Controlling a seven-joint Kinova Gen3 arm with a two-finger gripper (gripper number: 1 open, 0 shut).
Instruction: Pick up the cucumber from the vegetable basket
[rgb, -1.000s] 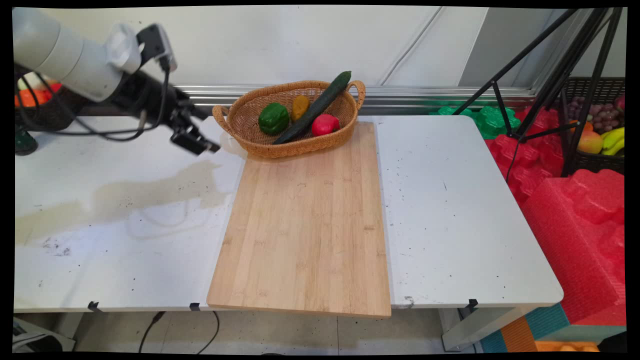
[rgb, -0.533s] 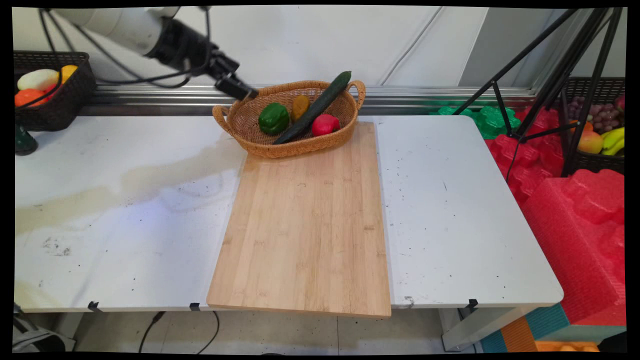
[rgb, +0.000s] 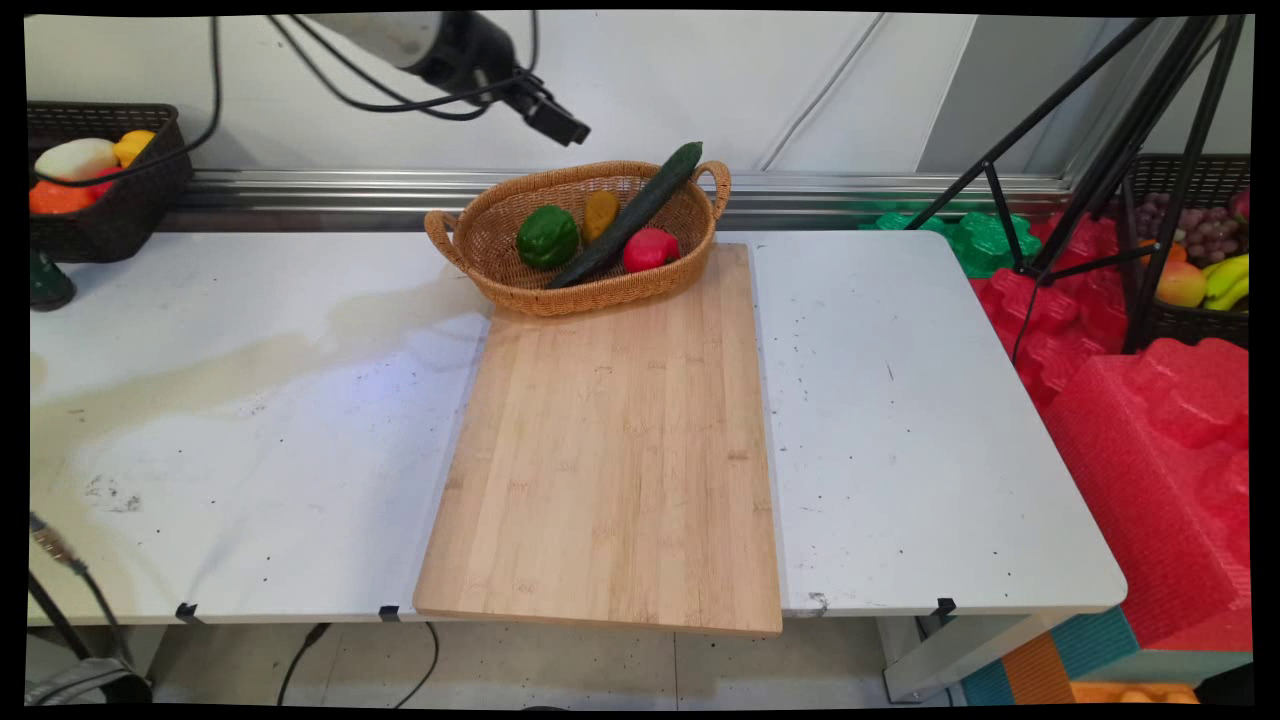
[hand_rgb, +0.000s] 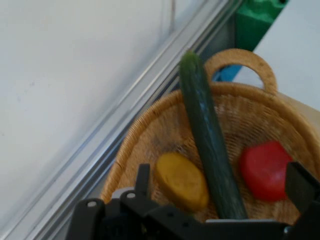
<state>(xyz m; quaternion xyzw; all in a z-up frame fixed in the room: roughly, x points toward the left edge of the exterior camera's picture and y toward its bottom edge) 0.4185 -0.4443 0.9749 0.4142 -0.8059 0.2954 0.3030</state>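
Observation:
My gripper (rgb: 566, 124) hangs high above the wicker basket's (rgb: 470, 245) back left rim, pointing down and right, open and holding nothing. The basket stands at the far end of a wooden cutting board (rgb: 610, 450). It holds a green pepper (rgb: 547, 236), a yellow-brown potato (rgb: 600, 214), a long cucumber (rgb: 630, 213) leaning on the back rim, and a red pepper (rgb: 650, 249). In the hand view the gripper (hand_rgb: 220, 187) frames the cucumber (hand_rgb: 207, 140), with the potato (hand_rgb: 181, 181) left of it and the red pepper (hand_rgb: 263, 170) right. The green pepper is out of that view.
A dark basket (rgb: 110, 215) of fruit sits at the table's back left. A black tripod (rgb: 1100, 150) stands off the right edge, with red foam (rgb: 1150, 430) and another fruit basket (rgb: 1195, 270) beyond. A metal rail (rgb: 300, 185) runs along the wall behind the table.
The gripper rose a little from high over the table's left side and swung right, now high over the basket's back left. The things in the basket have not moved.

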